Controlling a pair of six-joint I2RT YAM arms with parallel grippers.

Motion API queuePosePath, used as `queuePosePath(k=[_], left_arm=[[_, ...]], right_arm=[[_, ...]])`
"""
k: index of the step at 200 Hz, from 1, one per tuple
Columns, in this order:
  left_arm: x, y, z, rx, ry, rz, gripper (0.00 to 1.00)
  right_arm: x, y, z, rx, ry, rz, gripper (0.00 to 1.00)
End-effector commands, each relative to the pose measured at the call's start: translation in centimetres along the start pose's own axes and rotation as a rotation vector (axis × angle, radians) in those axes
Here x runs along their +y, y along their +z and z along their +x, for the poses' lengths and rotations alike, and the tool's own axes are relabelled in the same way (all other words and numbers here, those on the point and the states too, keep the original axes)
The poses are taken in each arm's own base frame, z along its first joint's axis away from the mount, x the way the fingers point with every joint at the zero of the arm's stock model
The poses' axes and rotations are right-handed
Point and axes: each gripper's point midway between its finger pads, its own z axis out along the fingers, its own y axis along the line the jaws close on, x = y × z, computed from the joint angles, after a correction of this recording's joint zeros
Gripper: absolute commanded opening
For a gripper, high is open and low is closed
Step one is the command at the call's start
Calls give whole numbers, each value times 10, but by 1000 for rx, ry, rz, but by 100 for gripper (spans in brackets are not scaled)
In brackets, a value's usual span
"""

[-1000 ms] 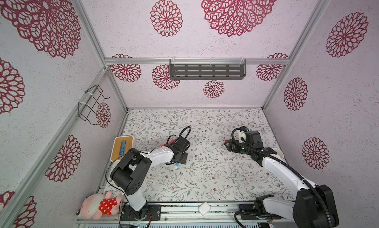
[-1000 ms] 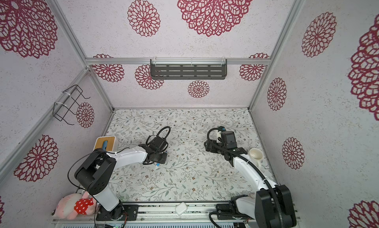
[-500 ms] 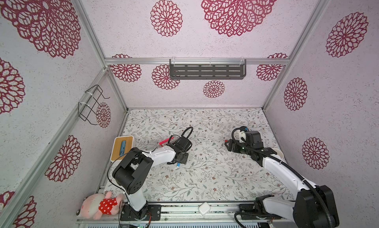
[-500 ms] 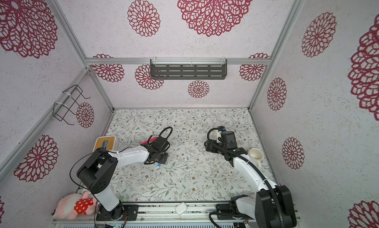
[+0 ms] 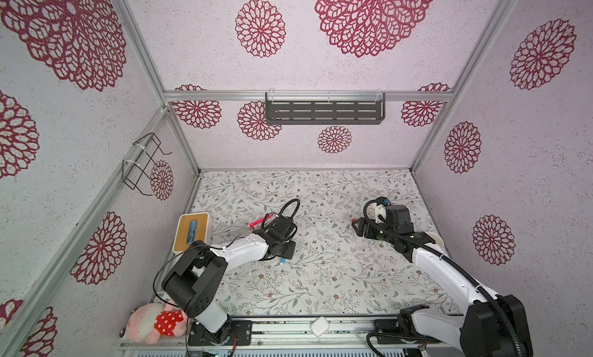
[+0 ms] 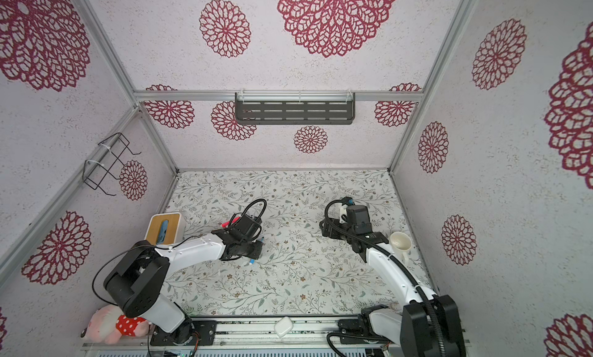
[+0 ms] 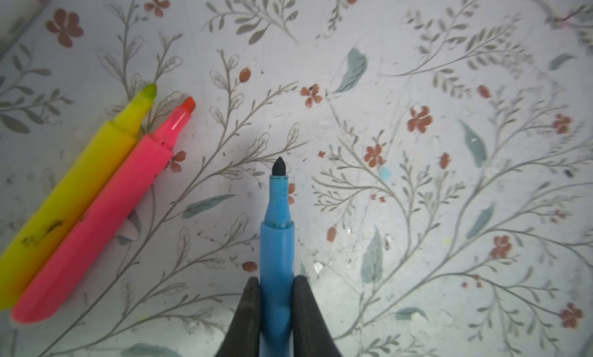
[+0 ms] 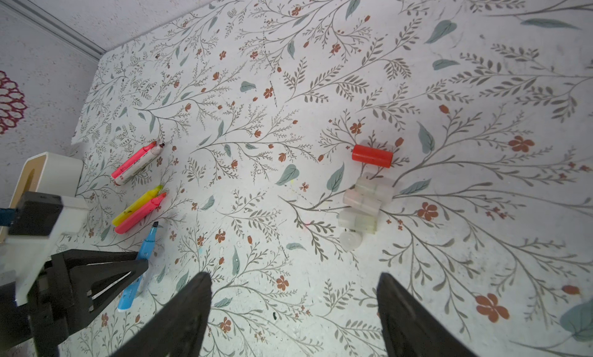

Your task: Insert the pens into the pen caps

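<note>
Now, on a flower-print table (image 5: 321, 275), the left gripper (image 7: 276, 283) is clamped tight on the barrel of a blue pen (image 7: 276, 240). Its two dark fingers (image 7: 248, 307) pinch the body from either side and leave the bare dark tip pointing forward, free to enter a cap. Whether the pen is off the surface or lying on it cannot be told.

Just beside it, a yellow pen (image 7: 73, 191) and a pink pen (image 7: 102, 217) lie touching side by side, both uncapped. Another pink pen and a white pen (image 8: 136, 163) lie a little beyond them.

Well apart, toward the right of the table, the caps sit in a loose cluster: a red cap (image 8: 372, 155) on its side and, just beside it, several pale caps (image 8: 365, 204) pressed together. The right gripper (image 8: 293, 278) hangs above that cluster with its jaws spread wide and nothing between them. It seems poised to pick up a cap so that the two arms can bring pen and cap together.

No pen appears capped yet, so the job looks to be at an early stage.
</note>
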Motion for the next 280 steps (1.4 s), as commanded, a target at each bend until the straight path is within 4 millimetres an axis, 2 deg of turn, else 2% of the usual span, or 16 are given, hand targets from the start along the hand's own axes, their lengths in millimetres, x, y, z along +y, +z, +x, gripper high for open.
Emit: queuePosePath(k=[1, 33, 77, 120, 147, 197, 236, 280], left_arm=[[-23, -12, -19, -96, -20, 120, 0], [-37, -26, -34, -170, -35, 191, 0], [-64, -53, -56, -321, -61, 333, 1], [-89, -70, -66, -399, -37, 405, 2], [-101, -75, -69, -424, -26, 431, 2], [-115, -74, -69, -420, 2, 445, 3], [-117, -75, -69, -432, 11, 443, 3], [-122, -79, -68, -440, 20, 455, 3]], right_arm=[[18, -3, 1, -10, -4, -91, 81], [48, 0, 10, 19, -14, -258, 77], [105, -5, 18, 37, -8, -552, 69], [136, 0, 18, 62, -23, -649, 59], [149, 7, 21, 79, -23, -679, 55], [165, 14, 22, 80, -3, -722, 48], [175, 20, 25, 92, 2, -740, 45], [181, 24, 27, 100, 14, -757, 37]])
